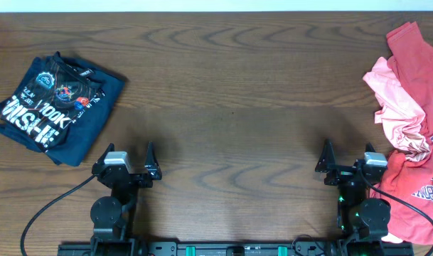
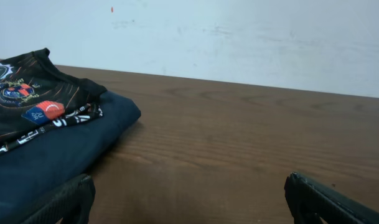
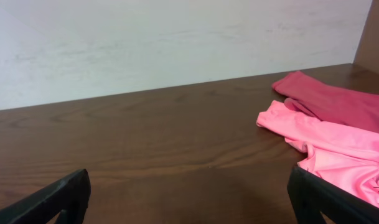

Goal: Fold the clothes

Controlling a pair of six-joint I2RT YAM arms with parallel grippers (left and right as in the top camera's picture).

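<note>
My left gripper (image 1: 129,160) sits low in the picture, left of the middle. Its fingers are wide apart and hold nothing. My right gripper (image 1: 348,160) sits low on the right, fingers wide apart too, and empty. I think both wait at the near edge to leave room on the table (image 1: 230,85) for folding. The jersey (image 1: 49,99) lies folded on navy cloth (image 1: 88,135) at the upper left, put aside, so it looks done. The pink shirt (image 1: 394,99) and red shirt (image 1: 415,192) lie crumpled at the right edge, just beside my right gripper. I think they come next.
</note>
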